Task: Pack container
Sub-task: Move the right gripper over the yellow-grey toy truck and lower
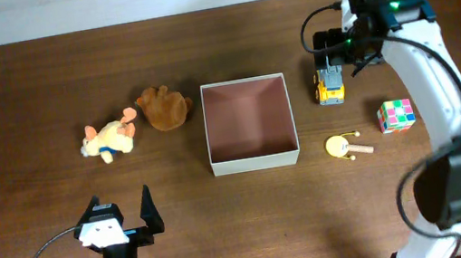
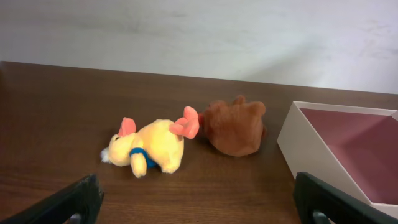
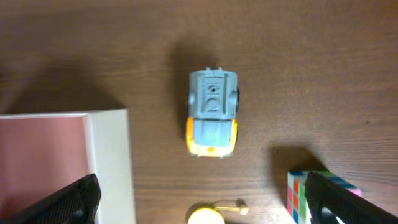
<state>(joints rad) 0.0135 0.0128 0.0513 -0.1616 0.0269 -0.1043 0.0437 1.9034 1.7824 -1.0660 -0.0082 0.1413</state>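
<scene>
Container [image 1: 254, 163] sits mid-worktop, open side up and empty. Brown plush [image 1: 164, 108] is just off its left wall and yellow plush [image 1: 110, 139] further left. Truck [image 1: 330, 86], cube [image 1: 396, 115] and a small yellow toy [image 1: 340, 145] are off its right wall.

Handling, my read:
- Container looks like thin cardboard, so light, with walls that flex. It will likely skate on the wood if bumped. If it must be moved, pinch one wall over the rim; better to leave it and drop toys in from above.
- Truck looks like hard plastic, probably slick. Take it across the body sides, not nose to tail.
- Plushes are soft and will squash, so grab mid-body.

Right gripper [image 3: 202, 186] hangs over the truck with jaws wide apart, holding nothing. Left gripper [image 1: 121, 209] is near the front edge, also spread and empty, facing the plushes.

No brand, label or readable text on the container or toys.
</scene>
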